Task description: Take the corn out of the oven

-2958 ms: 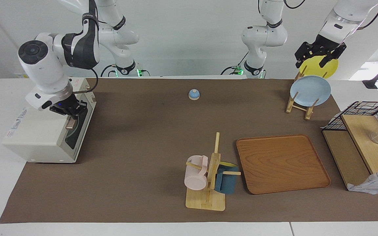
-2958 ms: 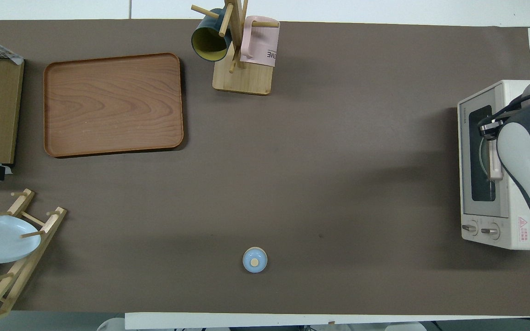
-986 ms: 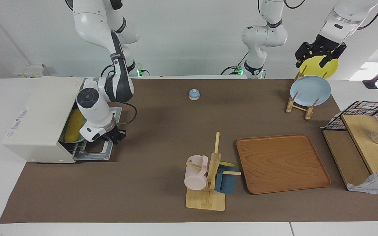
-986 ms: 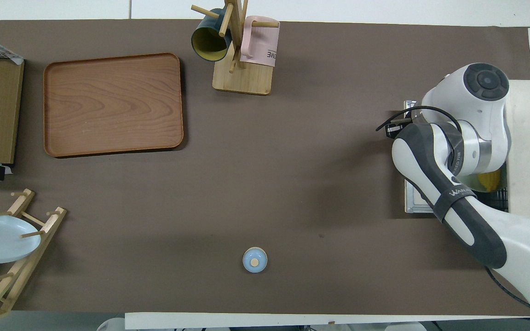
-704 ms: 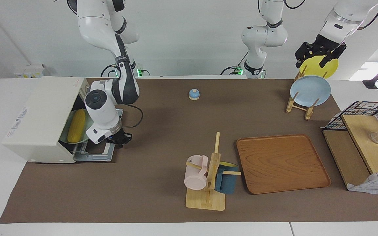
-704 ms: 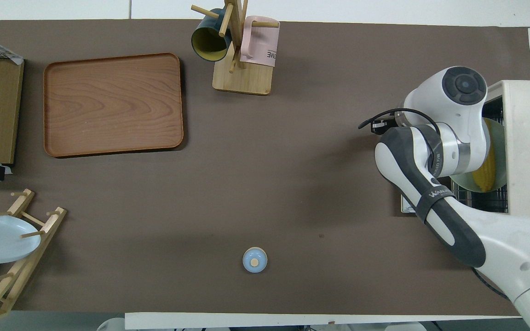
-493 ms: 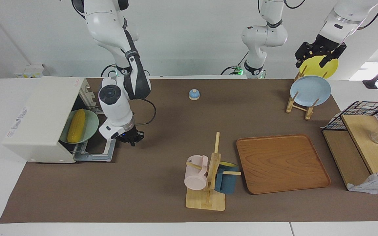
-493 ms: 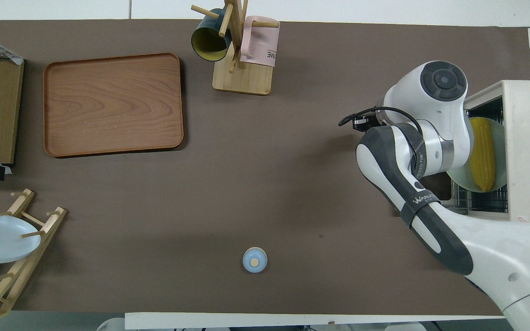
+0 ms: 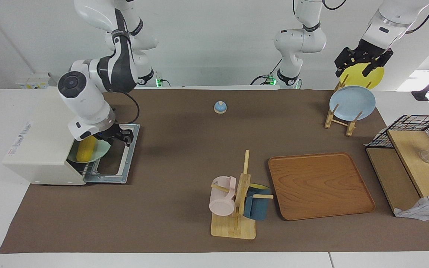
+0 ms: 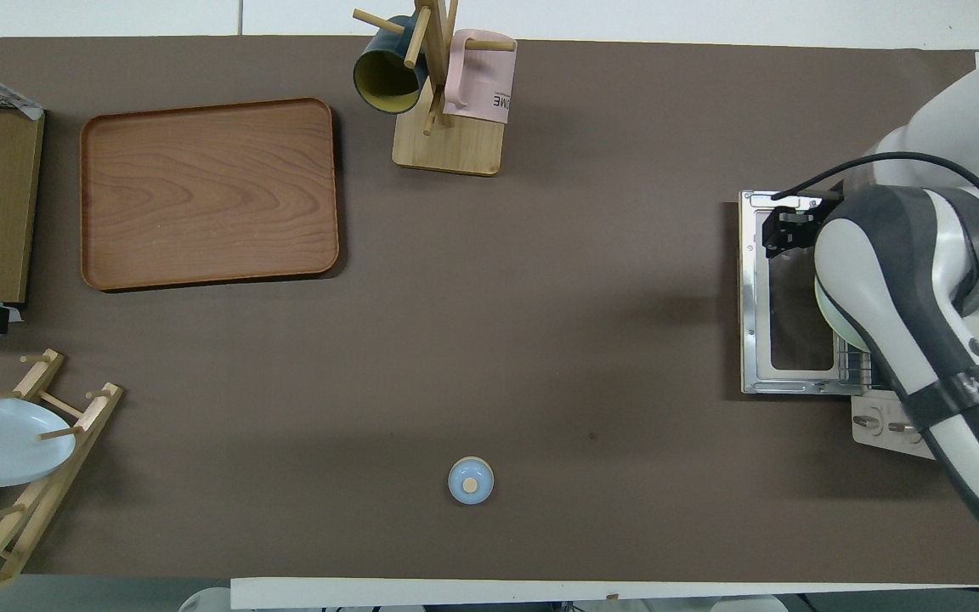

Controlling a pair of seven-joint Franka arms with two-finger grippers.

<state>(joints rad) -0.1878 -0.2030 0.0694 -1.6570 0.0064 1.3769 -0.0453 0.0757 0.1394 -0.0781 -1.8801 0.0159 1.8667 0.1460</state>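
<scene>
Oven (image 9: 39,149): at the right arm's end of the worktop (image 9: 184,156); door (image 9: 125,158) now lies flat open, where seconds ago it was shut.
Corn (image 9: 86,150): in the oven mouth, on a green plate (image 9: 103,150) on the rack (image 9: 89,172); not yet out.
Right hand (image 9: 120,137): back from over the worktop, now over the door just beside the plate; apart, still opening. Likely the reach for the corn.
Left hand (image 9: 362,63): waits over the dish rack (image 9: 339,121), apart, empty.
Writing: red label (image 9: 19,140) on the oven top, too small to read; "ME" on the pink mug (image 10: 483,81).

Facing cam: high, looks back at robots. Overhead cam: steep down from robots' end. Both share brown mat (image 9: 184,149), flipped half-turn.
</scene>
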